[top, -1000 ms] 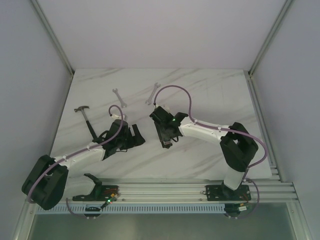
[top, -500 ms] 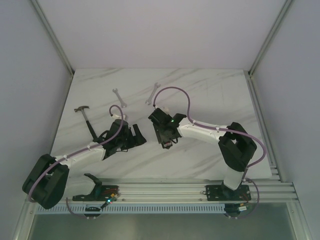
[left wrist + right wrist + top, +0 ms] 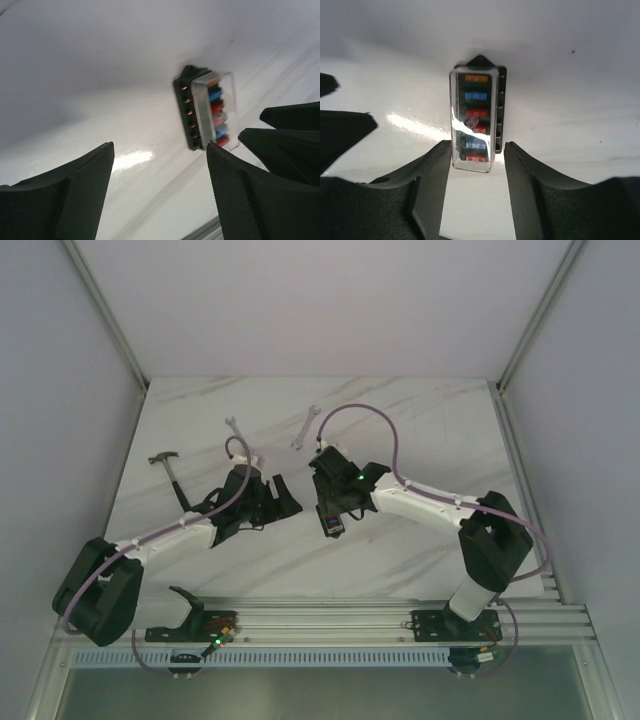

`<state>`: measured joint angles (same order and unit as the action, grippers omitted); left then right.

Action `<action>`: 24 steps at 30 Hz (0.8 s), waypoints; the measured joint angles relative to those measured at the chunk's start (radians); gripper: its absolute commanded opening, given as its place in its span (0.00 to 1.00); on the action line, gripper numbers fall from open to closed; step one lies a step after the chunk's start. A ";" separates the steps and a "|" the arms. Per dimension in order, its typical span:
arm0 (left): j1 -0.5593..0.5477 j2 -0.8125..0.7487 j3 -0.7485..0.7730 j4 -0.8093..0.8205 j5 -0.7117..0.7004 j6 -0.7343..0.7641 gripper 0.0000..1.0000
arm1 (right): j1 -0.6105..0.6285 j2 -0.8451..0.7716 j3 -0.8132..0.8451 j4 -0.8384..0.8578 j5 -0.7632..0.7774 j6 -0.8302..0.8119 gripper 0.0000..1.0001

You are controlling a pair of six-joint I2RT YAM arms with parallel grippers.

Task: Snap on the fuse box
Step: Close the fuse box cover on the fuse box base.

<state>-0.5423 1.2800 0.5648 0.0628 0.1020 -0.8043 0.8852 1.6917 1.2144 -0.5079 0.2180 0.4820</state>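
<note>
At right gripper (image 3: 477, 145), jaws loosened, hovered above fuse box (image 3: 501, 110) without evident clamping; box flat on table (image 3: 570, 125), clear cover (image 3: 472, 100) atop. Swung left gripper (image 3: 160, 145), wide and empty, closer over 1 second. Suggested cover seated, snap unconfirmed.

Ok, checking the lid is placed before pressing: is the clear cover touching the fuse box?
Touching. The right wrist view shows the clear cover lying directly on top of the fuse box.

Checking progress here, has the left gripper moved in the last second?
Yes. The left gripper has shifted right and slightly farther from the bases, away from the hammer.
</note>
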 measured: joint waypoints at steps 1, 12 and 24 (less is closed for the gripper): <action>0.000 0.014 0.021 0.005 0.006 0.000 0.83 | -0.015 -0.016 -0.005 0.016 -0.016 0.000 0.48; -0.042 0.188 0.162 0.035 0.056 -0.008 0.82 | -0.124 -0.051 -0.138 0.168 -0.200 -0.007 0.36; -0.080 0.265 0.194 0.037 0.067 -0.014 0.80 | -0.266 -0.052 -0.293 0.415 -0.512 0.017 0.30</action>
<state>-0.6224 1.5448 0.7586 0.0994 0.1692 -0.8185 0.6197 1.6398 0.9215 -0.0929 -0.2943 0.4988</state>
